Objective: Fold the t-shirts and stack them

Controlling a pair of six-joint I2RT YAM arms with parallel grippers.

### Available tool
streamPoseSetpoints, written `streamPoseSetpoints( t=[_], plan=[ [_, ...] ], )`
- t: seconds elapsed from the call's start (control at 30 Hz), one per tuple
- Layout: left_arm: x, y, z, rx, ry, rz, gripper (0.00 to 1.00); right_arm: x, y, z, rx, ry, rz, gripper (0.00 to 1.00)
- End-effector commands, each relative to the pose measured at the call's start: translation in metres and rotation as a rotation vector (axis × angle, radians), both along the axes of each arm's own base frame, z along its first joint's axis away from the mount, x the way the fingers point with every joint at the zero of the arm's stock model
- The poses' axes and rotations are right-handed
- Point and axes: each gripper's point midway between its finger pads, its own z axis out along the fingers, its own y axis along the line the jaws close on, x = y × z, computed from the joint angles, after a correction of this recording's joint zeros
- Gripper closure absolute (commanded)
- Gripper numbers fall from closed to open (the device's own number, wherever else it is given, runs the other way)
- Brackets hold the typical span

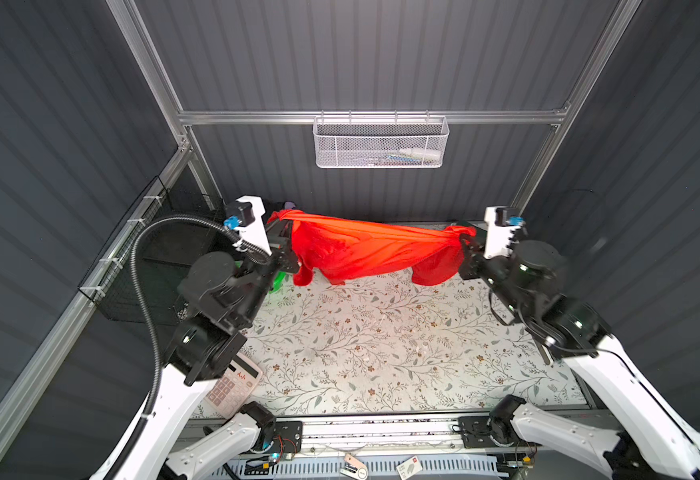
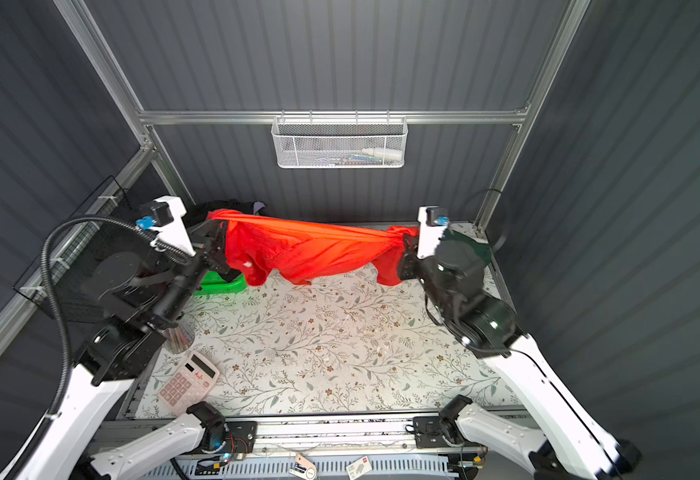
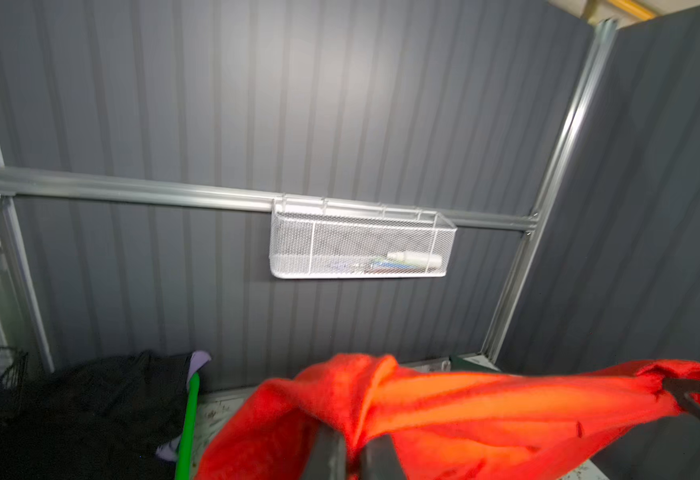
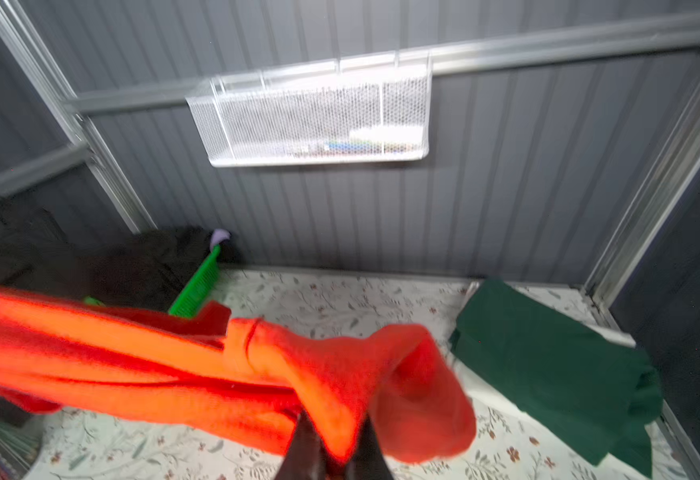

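Observation:
A bright red t-shirt (image 1: 364, 249) (image 2: 310, 249) hangs stretched in the air over the back of the table, held at both ends. My left gripper (image 1: 286, 245) (image 2: 217, 245) (image 3: 354, 446) is shut on its left end. At the other end my right gripper (image 1: 466, 247) (image 2: 406, 245) (image 4: 335, 440) is shut on bunched red cloth. A folded dark green t-shirt (image 4: 547, 365) (image 2: 470, 245) lies at the back right corner, with a white edge (image 4: 493, 388) under it. Black cloth (image 3: 90, 407) (image 4: 140, 262) and a lavender scrap (image 3: 200, 359) fill the green basket (image 2: 219, 286) at the back left.
The table carries a flowered cover (image 1: 381, 340). A calculator (image 2: 188, 382) and a cup of pens (image 2: 180, 336) sit at the front left. A white mesh basket (image 1: 381, 143) hangs on the back wall, and a black wire basket (image 1: 153, 257) on the left frame.

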Motion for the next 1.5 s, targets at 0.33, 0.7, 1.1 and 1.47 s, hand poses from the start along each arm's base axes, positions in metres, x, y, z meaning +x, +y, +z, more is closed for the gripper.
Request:
streamPoseSetpoints(
  t=[0.33,0.7,1.1,1.47],
  plan=[
    [0.027,0.007,0.026,-0.007,0.018,0.112,1.00,0.031,0.001,-0.004,-0.162,0.043,-0.114,1.00],
    [0.175,-0.021,-0.170,0.223,0.405,0.309,1.00,0.154,0.053,-0.181,-0.251,0.434,-0.087,1.00],
    [0.322,-0.028,-0.292,0.377,0.584,0.369,1.00,0.263,0.079,-0.296,-0.244,0.685,-0.097,1.00],
    [0.354,-0.040,-0.300,0.416,0.615,0.368,0.00,0.271,0.043,-0.312,-0.200,0.810,-0.213,0.06]
  ],
)
